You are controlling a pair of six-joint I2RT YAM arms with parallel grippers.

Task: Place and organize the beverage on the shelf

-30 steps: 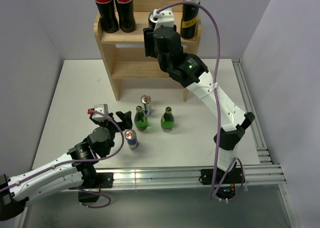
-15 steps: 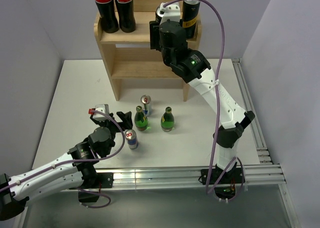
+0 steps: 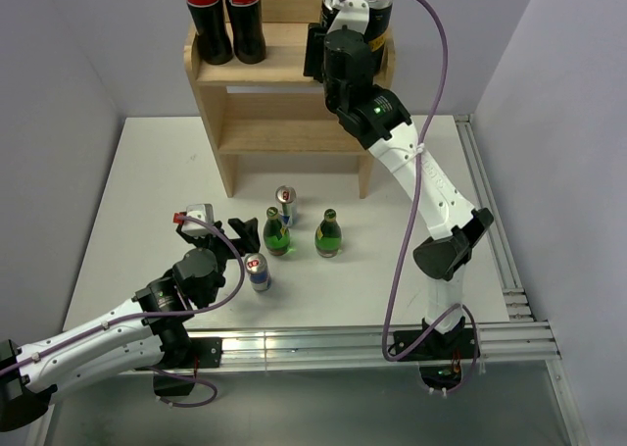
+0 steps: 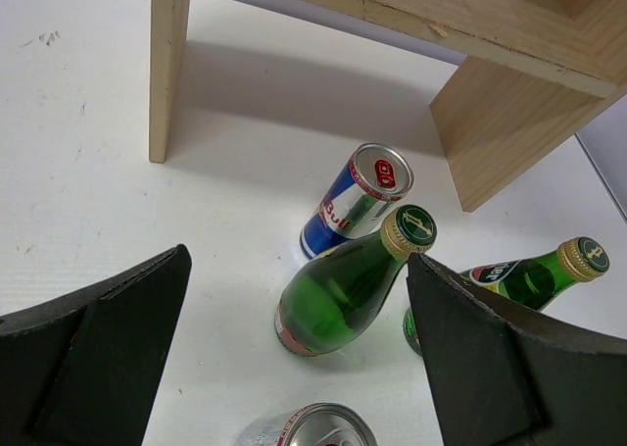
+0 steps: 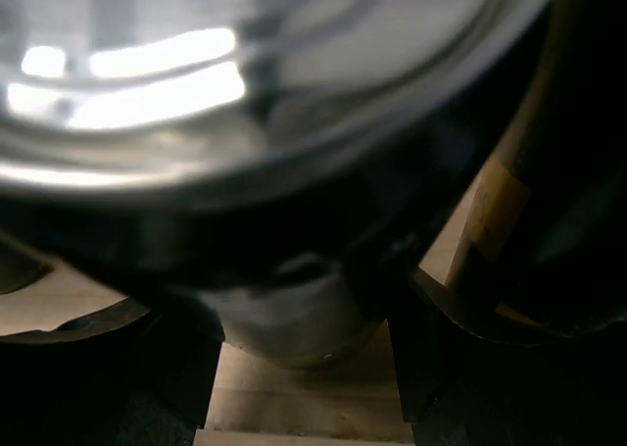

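My right claw (image 3: 336, 17) is clamped on a dark can (image 5: 294, 83) at the top of the wooden shelf (image 3: 279, 69), upper middle of the frame, while my left claw (image 4: 299, 270) stands wide apart by a green bottle (image 4: 333, 294).

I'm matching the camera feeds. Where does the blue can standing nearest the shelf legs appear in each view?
Top external: blue can, mid-table, just in front of the shelf.
Left wrist: just right of centre, behind the nearer green bottle.
Right wrist: not in it.
Shared landmark: the shelf: top centre overhead, upper edge for the left wrist, pale wood at the bottom for the right wrist.
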